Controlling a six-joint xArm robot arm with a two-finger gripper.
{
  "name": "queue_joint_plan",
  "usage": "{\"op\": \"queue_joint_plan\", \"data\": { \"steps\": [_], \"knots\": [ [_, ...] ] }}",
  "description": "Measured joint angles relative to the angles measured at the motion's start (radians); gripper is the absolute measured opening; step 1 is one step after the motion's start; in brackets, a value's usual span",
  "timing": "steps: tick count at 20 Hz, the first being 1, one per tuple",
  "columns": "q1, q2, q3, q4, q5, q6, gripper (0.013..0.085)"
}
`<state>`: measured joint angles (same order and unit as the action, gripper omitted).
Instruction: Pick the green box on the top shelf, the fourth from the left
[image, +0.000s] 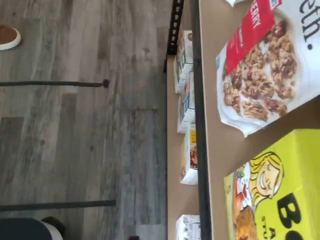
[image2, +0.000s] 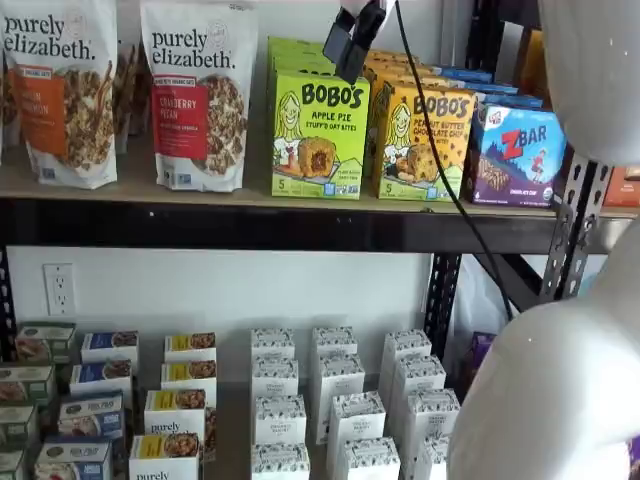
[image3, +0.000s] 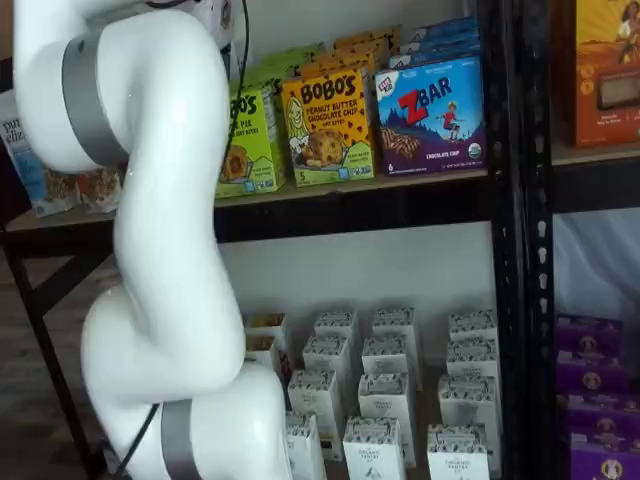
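Nearest you, one white arm (image3: 150, 240) blocks the shelves. Beyond it, one gripper (image2: 352, 40) hangs over the green box (image2: 318, 135) on the top shelf (image2: 250, 200); you cannot tell its finger spread. One orange Bobo's box (image2: 425, 140) stands beside it.

Green box (image2: 318, 135): lime green, black lettering, cartoon girl with yellow hair. Neighbouring box (image2: 423, 143): orange-yellow. Next box (image2: 515, 155): blue with red lettering. Granola bag (image2: 198, 92): white with a red panel. Top shelf (image2: 250, 200): tan board, black rail. Gripper (image2: 349, 45) fingers: black.
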<state>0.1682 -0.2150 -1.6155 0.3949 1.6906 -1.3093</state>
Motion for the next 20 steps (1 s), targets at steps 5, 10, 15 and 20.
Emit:
{"op": "queue_joint_plan", "data": {
  "steps": [5, 10, 15, 20],
  "knots": [
    [-0.004, 0.005, 0.008, -0.003, -0.034, -0.008, 0.085],
    [-0.012, 0.018, 0.003, -0.007, -0.053, -0.02, 0.085],
    [-0.016, 0.038, -0.013, -0.01, -0.06, -0.025, 0.085],
    [-0.018, 0.059, -0.027, -0.02, -0.073, -0.031, 0.085]
  ]
}}
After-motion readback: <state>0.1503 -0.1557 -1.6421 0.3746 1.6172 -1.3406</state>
